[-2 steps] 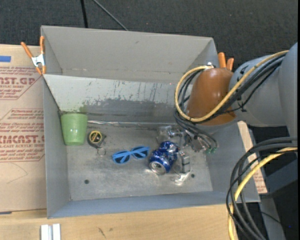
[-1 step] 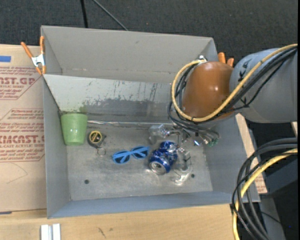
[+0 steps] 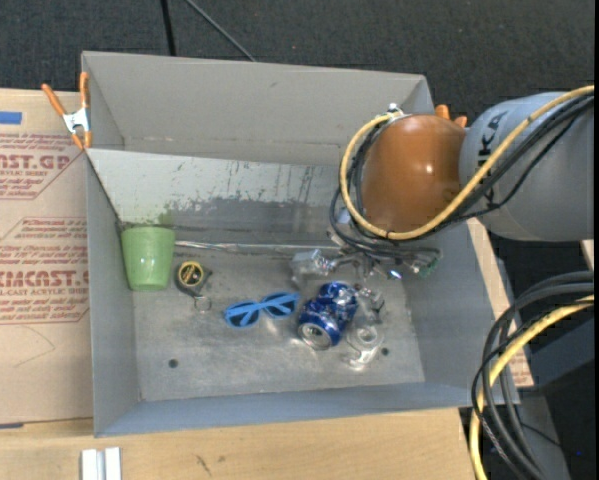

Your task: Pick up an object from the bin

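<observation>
Bin [image 3: 249, 108]: grey metal, open top, scuffed floor, a few small loose things scattered on it

Arm [image 3: 539, 168]: grey, enters from the right; orange cover [image 3: 409, 173] at the wrist, ringed by yellow and black cables [image 3: 351, 158]

Gripper [image 3: 369, 266]: low beneath the cover, over the right half of the floor, towards the back wall; whether it is released or clenched cannot be told

Can [image 3: 327, 313]: blue, crushed, lying on its side right of centre; the thing nearest the gripper, just in front of it; whether the two touch cannot be told

Clear piece [image 3: 364, 343]: small, transparent, just beside the can on its right, towards the front wall; kind not made out

Sunglasses [image 3: 262, 310]: blue frame, lying flat at mid-floor, just left of the can

Trinket [image 3: 190, 274]: small, round, gold and black, between sunglasses and cup

Cup [image 3: 147, 258]: pale green plastic, against the left wall, well apart from the gripper
</observation>
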